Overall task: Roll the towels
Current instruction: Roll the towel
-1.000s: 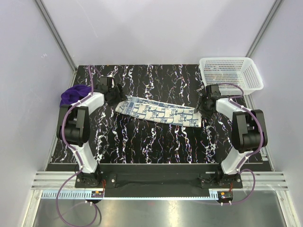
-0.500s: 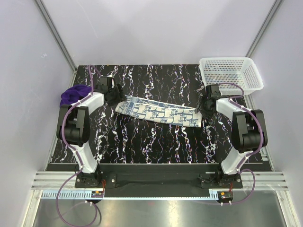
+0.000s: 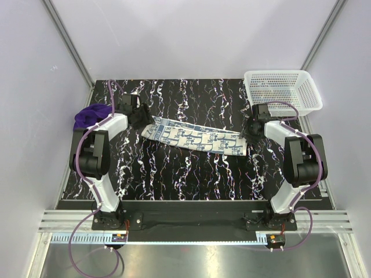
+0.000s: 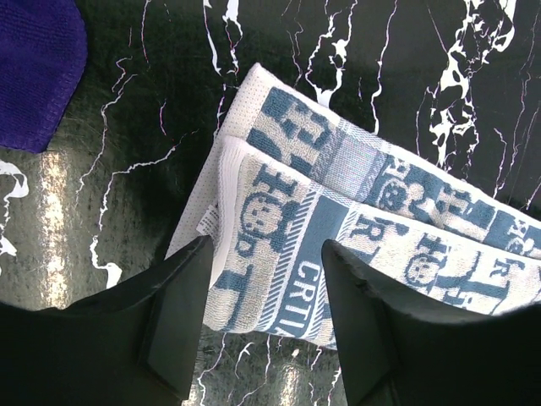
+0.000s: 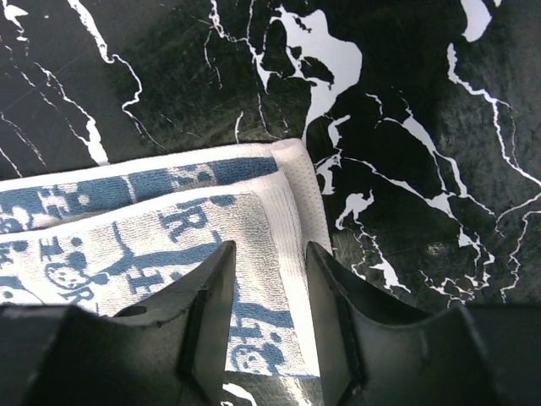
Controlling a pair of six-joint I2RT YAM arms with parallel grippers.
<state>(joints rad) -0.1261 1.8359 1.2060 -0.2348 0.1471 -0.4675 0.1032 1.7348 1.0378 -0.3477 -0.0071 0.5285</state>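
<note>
On the table (image 3: pixel 191 174), long towel (image 3: pixel 194 138) lies centrally; bunched towel (image 3: pixel 90 117) at left edge; basket (image 3: pixel 282 90) in far-right corner.

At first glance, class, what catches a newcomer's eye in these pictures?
A blue-printed white towel lies folded into a long strip across the black marbled table, each arm's open jaws hanging over one end. A purple towel sits at the left edge; a white mesh basket stands at the far right corner.

We see a patterned towel (image 4: pixel 355 211) of matt, nubbly looped cloth with a flatter woven white hem. At upper left, the purple towel (image 4: pixel 34 68) looks soft, matt and finely fuzzy. The counter (image 5: pixel 406 127) is smooth, glossy black with a marble look, catching glare. The basket (image 3: pixel 293 104) is white plastic mesh.
</note>
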